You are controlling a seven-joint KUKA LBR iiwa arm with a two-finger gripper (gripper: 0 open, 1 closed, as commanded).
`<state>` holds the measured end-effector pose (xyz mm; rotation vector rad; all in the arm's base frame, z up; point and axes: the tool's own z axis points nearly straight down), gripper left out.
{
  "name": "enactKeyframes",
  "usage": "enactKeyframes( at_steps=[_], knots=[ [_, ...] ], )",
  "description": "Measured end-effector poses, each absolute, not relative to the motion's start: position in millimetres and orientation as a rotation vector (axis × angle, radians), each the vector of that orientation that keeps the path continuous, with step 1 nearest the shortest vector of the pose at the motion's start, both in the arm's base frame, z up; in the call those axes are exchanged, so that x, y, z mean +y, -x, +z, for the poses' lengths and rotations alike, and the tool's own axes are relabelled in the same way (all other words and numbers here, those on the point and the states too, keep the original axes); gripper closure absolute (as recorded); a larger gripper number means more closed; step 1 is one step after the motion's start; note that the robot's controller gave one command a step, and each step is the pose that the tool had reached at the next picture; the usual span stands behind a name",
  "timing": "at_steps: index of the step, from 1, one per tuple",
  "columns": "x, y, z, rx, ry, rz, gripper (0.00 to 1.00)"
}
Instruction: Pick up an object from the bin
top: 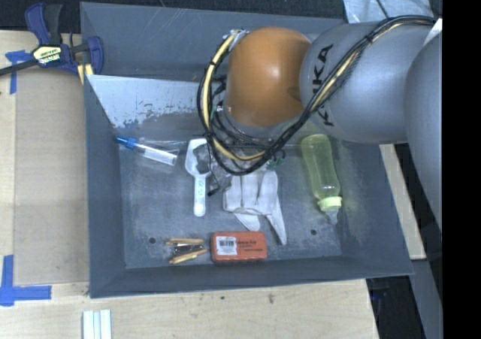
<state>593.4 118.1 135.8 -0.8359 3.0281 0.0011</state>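
Orange wrist cover (267, 78) hides the jaws, so I cannot tell how wide they stand. Beneath it, mid-frame, lie 1 white plastic handle (198, 191) and crumpled white cloth (255, 193). Best to descend straight, centred on 1 item alone.

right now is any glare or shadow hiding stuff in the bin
Camera view: a soft highlight sits on the orange wrist cover, and a pale sheen lies along the bin on its far-left wall. Camera view: the arm shades the middle, darkening the floor beside the white cloth and white brush-like tool. The yellow-green bottle, orange-red pack and clear syringe lie evenly lit.
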Motion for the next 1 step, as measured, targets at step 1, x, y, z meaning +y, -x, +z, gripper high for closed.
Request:
enactKeyframes(
  at_steps=[1],
  knots=[
    [97.7, -612.4, 204.0, 3.028, 0.824, 0.001, 1.00]
  ],
)
